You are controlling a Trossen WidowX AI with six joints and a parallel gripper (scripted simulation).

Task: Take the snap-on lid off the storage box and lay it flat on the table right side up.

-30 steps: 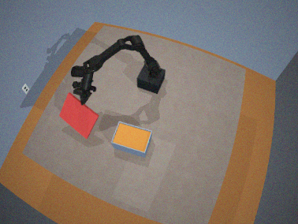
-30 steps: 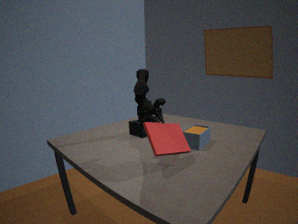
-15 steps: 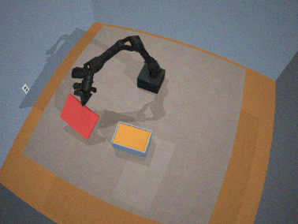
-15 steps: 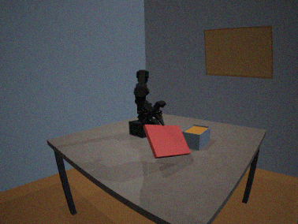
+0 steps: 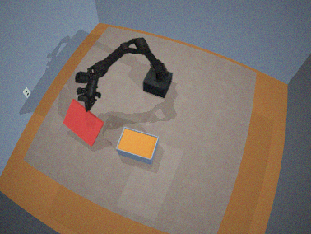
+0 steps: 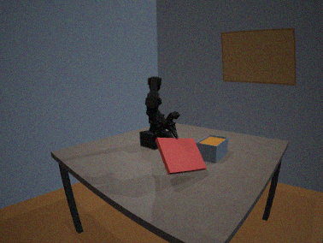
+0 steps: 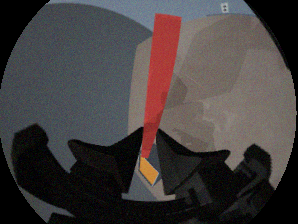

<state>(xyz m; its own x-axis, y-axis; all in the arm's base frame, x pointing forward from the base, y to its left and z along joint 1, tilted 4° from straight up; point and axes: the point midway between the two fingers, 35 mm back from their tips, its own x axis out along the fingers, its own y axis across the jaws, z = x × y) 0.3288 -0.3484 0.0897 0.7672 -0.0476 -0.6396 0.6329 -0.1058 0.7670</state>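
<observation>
The red lid (image 5: 83, 123) (image 6: 181, 156) (image 7: 162, 65) is off the box and steeply tilted, held by one edge. In the exterior view its lower edge is close to the table, but I cannot tell if it touches. My gripper (image 5: 87, 109) (image 7: 149, 129) is shut on the lid's edge, with the fingertips at the upper side of the lid. The blue-grey storage box (image 5: 135, 157) (image 6: 208, 153) stands upright and open on the table, with orange showing inside it. Which face of the lid is its top is hard to tell.
The table (image 5: 197, 103) (image 6: 124, 171) carries the arm's dark base (image 5: 157, 84) (image 6: 148, 139) behind the box. The lid is near the table's left edge in the top view, with a gap between lid and box. The arm's shadow falls across the table.
</observation>
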